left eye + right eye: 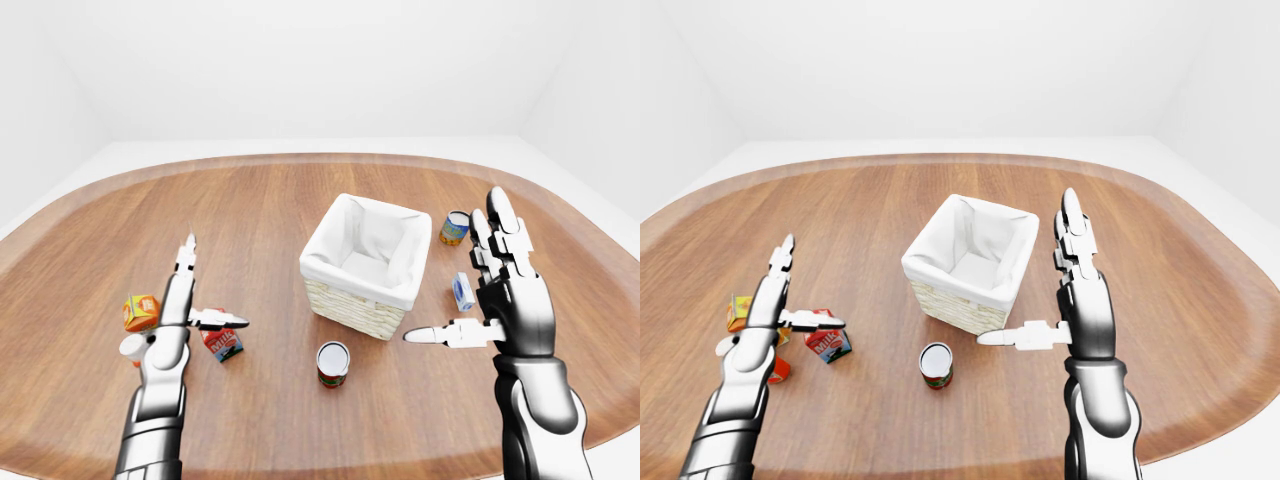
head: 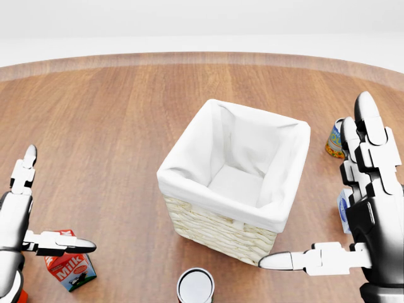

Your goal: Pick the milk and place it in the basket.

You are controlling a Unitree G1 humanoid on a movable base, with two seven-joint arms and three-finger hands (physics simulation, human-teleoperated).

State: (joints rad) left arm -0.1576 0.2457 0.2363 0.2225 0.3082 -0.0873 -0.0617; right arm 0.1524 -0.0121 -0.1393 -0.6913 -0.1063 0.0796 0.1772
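The left hand [image 1: 176, 318] and right hand [image 1: 512, 295] are showing glossy dark metallic palms and forearms, ringed at the wrists. White segmented plates are covering the fingers [image 2: 367, 129], which are tapering to pointed grey tips. Small dark joints are separating the segments; any screws are probably too fine to make out.

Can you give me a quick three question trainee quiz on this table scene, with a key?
1. True or false: the milk carton lies inside the basket.
2. Which robot hand is nearest the milk carton: A left, B right?
3. Fill in: the item at the head view's bottom edge, below the basket, is a ___.

Key: 1 false; 2 A; 3 can.
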